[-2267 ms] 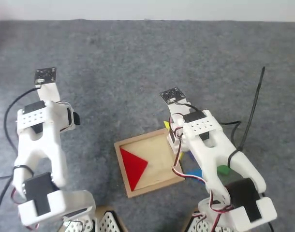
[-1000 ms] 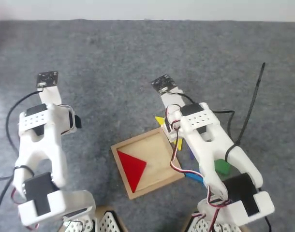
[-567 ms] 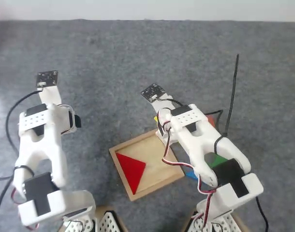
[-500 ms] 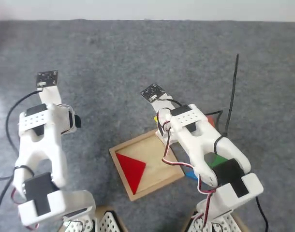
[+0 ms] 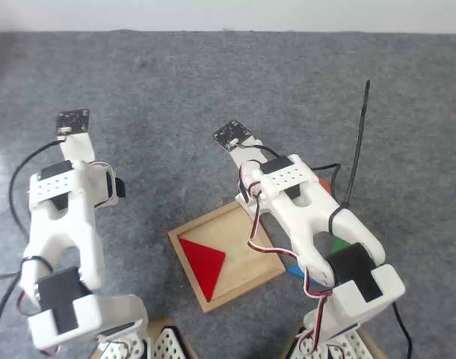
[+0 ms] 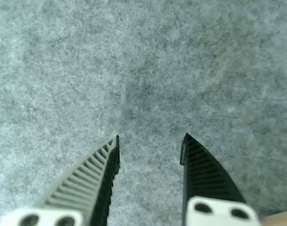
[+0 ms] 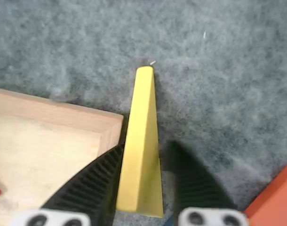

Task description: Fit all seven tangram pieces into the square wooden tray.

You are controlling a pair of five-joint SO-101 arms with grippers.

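While edge-up, the yellow piece (image 7: 141, 141) sits pinched between the right jaws.

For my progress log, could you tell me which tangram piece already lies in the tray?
The red triangle, flat on the wooden tray's floor. The yellow piece is outside, in the right gripper; the orange piece lies on the carpet.

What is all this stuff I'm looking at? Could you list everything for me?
Mat: one, grey, covering the table.
Wooden tray: one, pale wood, between the arms.
Red triangle: one, red, inside the tray.
Yellow piece: one, yellow, on edge beside a tray corner.
Orange piece: one, orange, near the yellow piece.
Green piece: one, green, partly under the right arm.
Blue piece: one, blue, beside the tray.
Left tool: one, open, over bare mat.
Right tool: one, gripping the yellow piece.
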